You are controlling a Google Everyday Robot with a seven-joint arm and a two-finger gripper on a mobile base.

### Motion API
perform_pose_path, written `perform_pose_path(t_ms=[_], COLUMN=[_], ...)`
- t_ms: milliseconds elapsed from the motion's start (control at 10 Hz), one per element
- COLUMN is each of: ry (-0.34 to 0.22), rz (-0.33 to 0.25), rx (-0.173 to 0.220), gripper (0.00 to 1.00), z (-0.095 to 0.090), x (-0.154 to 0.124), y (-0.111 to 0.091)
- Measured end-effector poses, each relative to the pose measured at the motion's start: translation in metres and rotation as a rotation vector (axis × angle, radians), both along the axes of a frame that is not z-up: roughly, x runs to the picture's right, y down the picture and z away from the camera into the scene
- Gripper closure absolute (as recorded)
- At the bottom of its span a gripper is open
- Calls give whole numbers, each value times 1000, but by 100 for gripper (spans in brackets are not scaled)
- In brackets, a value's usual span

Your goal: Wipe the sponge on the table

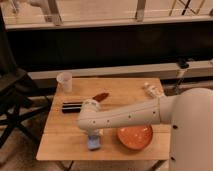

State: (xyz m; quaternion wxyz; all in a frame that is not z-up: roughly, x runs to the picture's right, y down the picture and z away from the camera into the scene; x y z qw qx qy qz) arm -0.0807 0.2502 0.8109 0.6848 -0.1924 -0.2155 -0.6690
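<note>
A light blue sponge (93,142) lies on the wooden plank table (60,140) near its front edge, left of the orange plate (135,136). My white arm reaches from the right across the table and bends down at the wrist. The gripper (93,134) sits right on top of the sponge and presses against it. The wrist housing covers the fingers.
A translucent cup (64,82) stands at the table's back left. A black oblong object (73,106) and a dark red oblong object (101,96) lie mid-table. A small white item (151,90) sits at the back right. A black swivel chair (12,100) stands left of the table.
</note>
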Motion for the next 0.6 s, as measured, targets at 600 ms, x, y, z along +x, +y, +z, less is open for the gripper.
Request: perform_pose_path(t_ms=[600], ry=[-31], rz=[-71], rx=[8], gripper=[100], z=[12], x=[-45], y=[-2])
